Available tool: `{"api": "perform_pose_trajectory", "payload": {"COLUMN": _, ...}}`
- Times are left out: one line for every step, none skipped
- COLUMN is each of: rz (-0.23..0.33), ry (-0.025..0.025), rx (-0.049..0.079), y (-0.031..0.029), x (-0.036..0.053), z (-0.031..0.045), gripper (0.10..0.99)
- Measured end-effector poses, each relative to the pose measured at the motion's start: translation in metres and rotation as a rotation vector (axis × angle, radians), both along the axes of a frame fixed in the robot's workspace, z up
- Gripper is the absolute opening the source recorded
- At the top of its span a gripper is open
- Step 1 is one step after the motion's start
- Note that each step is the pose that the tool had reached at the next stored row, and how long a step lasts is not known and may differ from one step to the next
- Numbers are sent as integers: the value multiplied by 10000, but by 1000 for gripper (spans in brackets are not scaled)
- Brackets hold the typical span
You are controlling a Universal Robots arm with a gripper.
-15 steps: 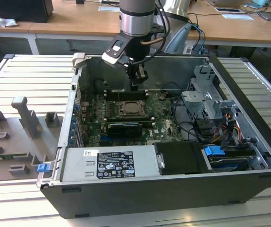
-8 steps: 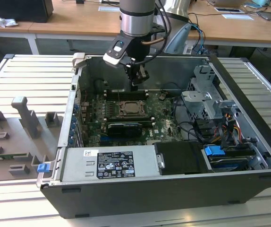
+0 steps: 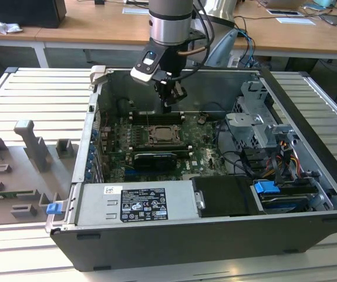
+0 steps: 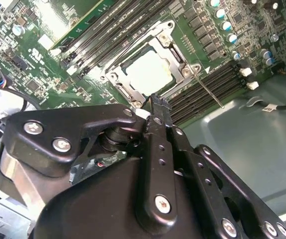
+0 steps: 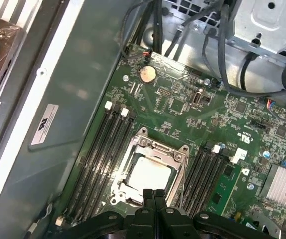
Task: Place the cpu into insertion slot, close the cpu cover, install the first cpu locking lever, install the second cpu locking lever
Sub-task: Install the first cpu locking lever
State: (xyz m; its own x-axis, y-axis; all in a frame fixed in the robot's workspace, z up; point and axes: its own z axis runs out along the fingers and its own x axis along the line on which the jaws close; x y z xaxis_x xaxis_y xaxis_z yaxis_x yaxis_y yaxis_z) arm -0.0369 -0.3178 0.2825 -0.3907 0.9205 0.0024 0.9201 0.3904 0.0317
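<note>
Bench (image 3: 22, 258) seen nearest, grey and ribbed, carrying an open computer case (image 3: 174, 247). Found grey plastic fixtures (image 3: 30, 147) resting on it at the exterior view's left. Inside the case, met first a power supply (image 3: 136, 202) with a white label, then a long black card (image 3: 155, 160), then the insertion slot (image 3: 159, 136) on the green board (image 5: 183, 117). Found the cpu (image 5: 150, 174) already seated in that slot, its pale face showing through the cut-out of the cpu cover (image 5: 159, 148), lowered flat around it. Spotted a thin lever (image 4: 209, 89) angled out from one corner of the slot, free end lying over the memory slots (image 4: 227, 74). Found the jaws hanging above the board just beside the slot's edge, pressed fully together, gripping nothing. Farther back, noted the arm (image 3: 169, 23) rising out of the case and a wooden desk (image 3: 98, 29) behind it.
</note>
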Motion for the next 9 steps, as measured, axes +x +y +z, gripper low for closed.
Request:
{"api": "perform_pose_trajectory", "payload": {"rz": 72, "ry": 0, "rx": 0, "y": 0, "x": 0, "z": 0, "gripper": 106}}
{"api": "perform_pose_trajectory", "payload": {"rz": 115, "ry": 0, "rx": 1, "y": 0, "x": 0, "z": 0, "gripper": 106}}
{"api": "perform_pose_trajectory", "payload": {"rz": 170, "ry": 0, "rx": 1, "y": 0, "x": 0, "z": 0, "gripper": 106}}
{"api": "perform_pose_trajectory", "payload": {"rz": 239, "ry": 0, "rx": 1, "y": 0, "x": 0, "z": 0, "gripper": 106}}
{"api": "perform_pose_trajectory", "payload": {"rz": 293, "ry": 0, "rx": 0, "y": 0, "x": 0, "z": 0, "gripper": 106}}
{"api": "perform_pose_trajectory", "payload": {"rz": 366, "ry": -1, "rx": 1, "y": 0, "x": 0, "z": 0, "gripper": 106}}
{"api": "perform_pose_trajectory", "payload": {"rz": 482, "ry": 0, "rx": 1, "y": 0, "x": 0, "z": 0, "gripper": 106}}
{"api": "perform_pose_trajectory", "payload": {"rz": 541, "ry": 0, "rx": 1, "y": 0, "x": 0, "z": 0, "gripper": 106}}
{"api": "perform_pose_trajectory", "payload": {"rz": 598, "ry": 0, "rx": 0, "y": 0, "x": 0, "z": 0, "gripper": 106}}
